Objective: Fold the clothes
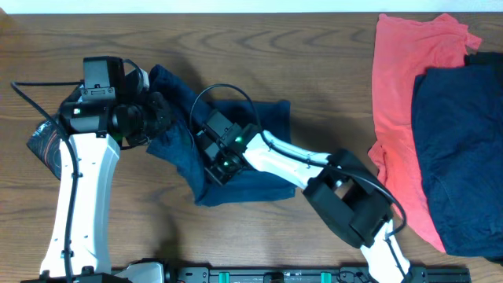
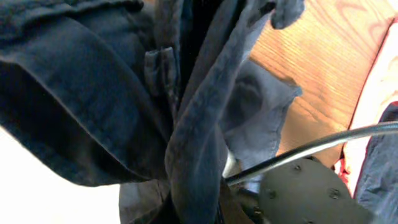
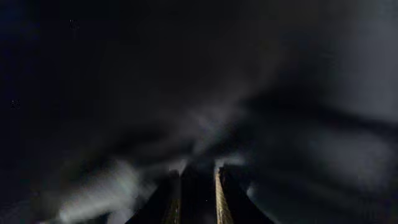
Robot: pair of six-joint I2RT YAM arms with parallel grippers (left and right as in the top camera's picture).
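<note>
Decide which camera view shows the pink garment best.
The overhead view: the pink garment lies spread at the picture's right, partly under a navy garment. The left wrist view catches only a pale strip of it at the right edge; the right wrist view shows just dark cloth.

Colours on view
I see a navy garment (image 1: 251,169), a coral-red shirt (image 1: 397,94), a second dark navy garment (image 1: 464,149), and a brown wood-grain table (image 1: 314,47).
</note>
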